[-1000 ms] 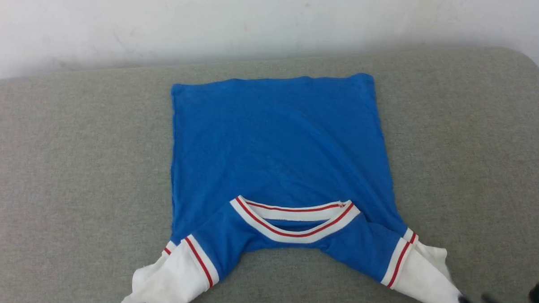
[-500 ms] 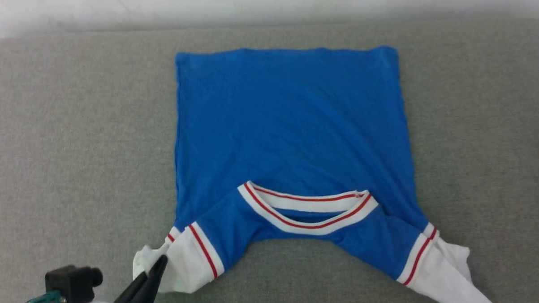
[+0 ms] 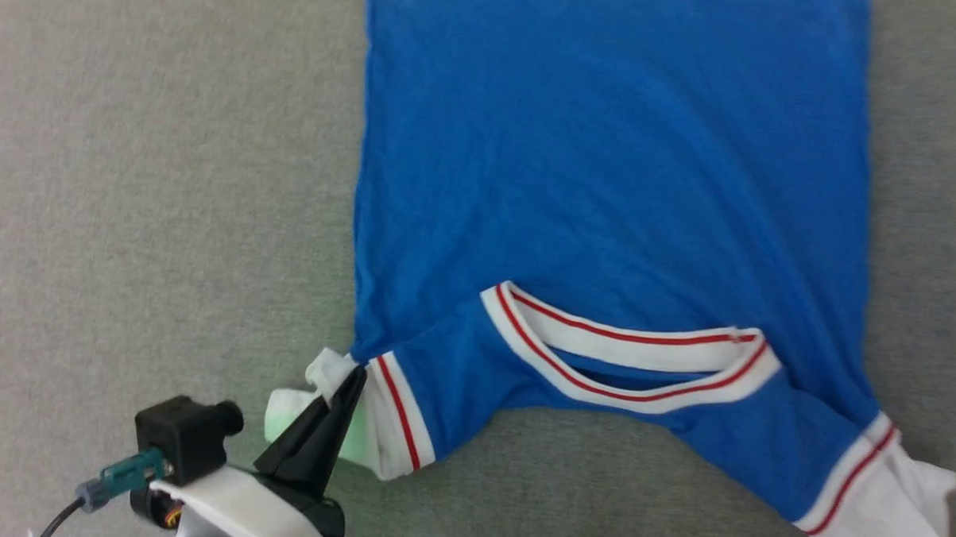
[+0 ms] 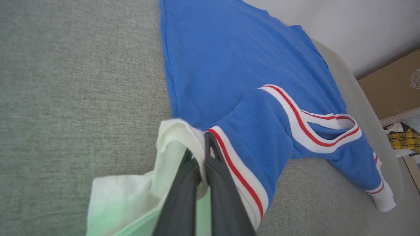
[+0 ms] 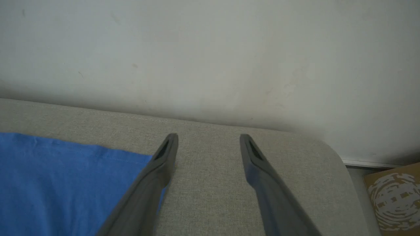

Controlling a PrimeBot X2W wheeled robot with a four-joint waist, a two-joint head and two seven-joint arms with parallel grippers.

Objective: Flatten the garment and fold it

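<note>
Head view: looks closer and steeper than half a second ago, a shift of the camera and not of the cloth. Shows the garment [image 3: 609, 170] spread plain-blue side up on the grey cushion [image 3: 154, 209], collar [image 3: 626, 361] toward the robot. Finds the left gripper [image 3: 352, 379] at lower left, clenched on the white left sleeve [image 3: 327, 370], now bunched against its striped trim rather than stretched out as a second ago. Leaves the right sleeve [image 3: 891, 513] lying loose at lower right; a second ago had dark fingers at its tip.

Left wrist view: confirms the left gripper [image 4: 200, 147] pressed tight, a fold of left sleeve [image 4: 174, 137] pinched between the fingers, just beside the red-and-white trim.

Right wrist view: shows the right gripper [image 5: 208, 137] splayed wide, grasping nothing, pointed at the cushion's far edge below the wall [image 5: 210, 49], with a blue corner of garment [image 5: 65, 177] behind one finger.
</note>
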